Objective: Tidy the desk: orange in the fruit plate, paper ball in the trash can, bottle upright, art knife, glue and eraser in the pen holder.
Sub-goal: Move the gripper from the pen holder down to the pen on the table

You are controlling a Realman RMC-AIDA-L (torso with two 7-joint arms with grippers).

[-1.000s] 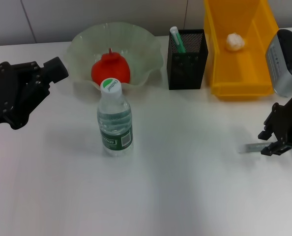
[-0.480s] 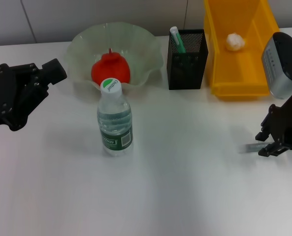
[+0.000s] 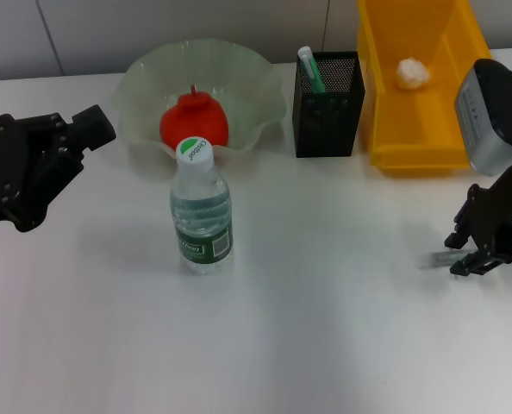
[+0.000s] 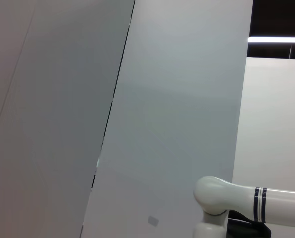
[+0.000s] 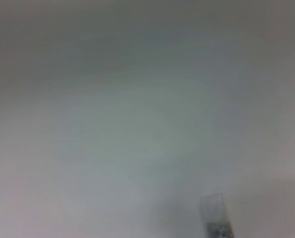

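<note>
The right end effector (image 3: pixel 482 260) sits low over the counter (image 3: pixel 325 328) at about 3 o'clock from the bottle (image 3: pixel 201 211), its black fingers part open around the end of a thin pale strip, probably the art knife (image 3: pixel 437 258), though it is too faint to be sure. The right wrist view shows only blurred counter and a small clear-tipped piece at its edge. The left end effector (image 3: pixel 88 129) hangs at 9 o'clock; whether it is spread I cannot tell.

The bottle stands upright in the middle. At 12 o'clock the orange (image 3: pixel 194 121) lies in the fruit plate (image 3: pixel 148 73). At 1 o'clock stands the pen holder (image 3: pixel 329 112), a green-and-white stick leaning inside. Beyond it the paper ball (image 3: pixel 413 72) lies in the trash can (image 3: pixel 415 142), whose far end is cut off.
</note>
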